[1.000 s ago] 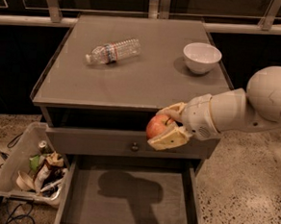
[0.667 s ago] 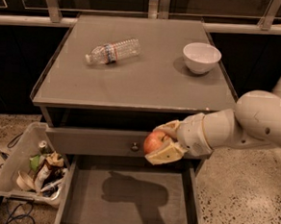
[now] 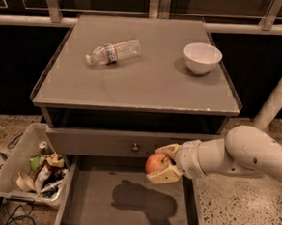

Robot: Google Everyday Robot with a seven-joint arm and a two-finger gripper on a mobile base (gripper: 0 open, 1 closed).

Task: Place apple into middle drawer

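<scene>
As you scan from the lower left, a bin [image 3: 12,166] of rubbish stands beside the open middle drawer [image 3: 89,194], and a water bottle [image 3: 113,51] lies on the table [image 3: 147,88] above. Right of centre, your end effector [image 3: 163,163] clasps the apple [image 3: 154,161] over the drawer's back right corner; a white bowl [image 3: 202,57] sits at upper right.

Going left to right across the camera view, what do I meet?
Trash bin → water bottle → drawer knob → apple, held in the gripper above the open middle drawer → white bowl.
</scene>
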